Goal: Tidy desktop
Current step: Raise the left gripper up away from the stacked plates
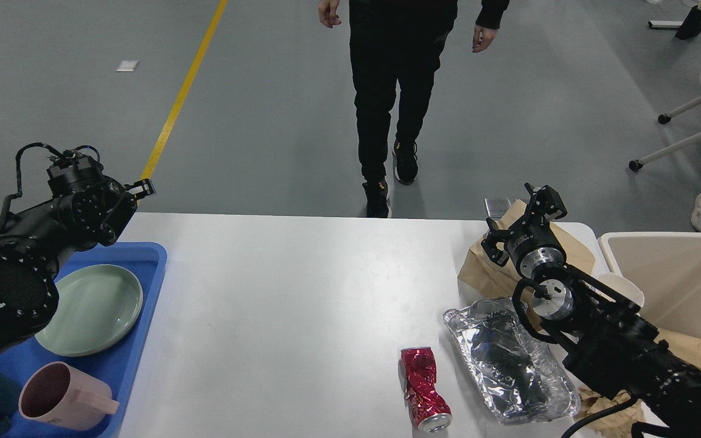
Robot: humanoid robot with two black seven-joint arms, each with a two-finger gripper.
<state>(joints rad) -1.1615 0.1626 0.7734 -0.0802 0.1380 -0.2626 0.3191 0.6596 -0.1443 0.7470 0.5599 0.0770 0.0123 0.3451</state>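
Note:
The white desktop [302, 292] carries a crushed red can [423, 389], a crumpled foil wrapper [509, 359] and a brown paper bag [487, 274] on its right side. A blue tray [146, 286] at the left holds a green plate [92, 307] and a pink mug [58, 395]. My left gripper [142, 187] hangs raised over the tray's far corner, clear of the plate; its fingers are too dark to tell apart. My right gripper [546, 201] is above the paper bag, seen from behind, with nothing visibly in it.
A beige bin [679, 280] stands past the table's right end, with a white cup [624, 289] at its near rim. More crumpled brown paper [606, 407] lies under my right arm. A person in black [399, 91] stands just beyond the far edge.

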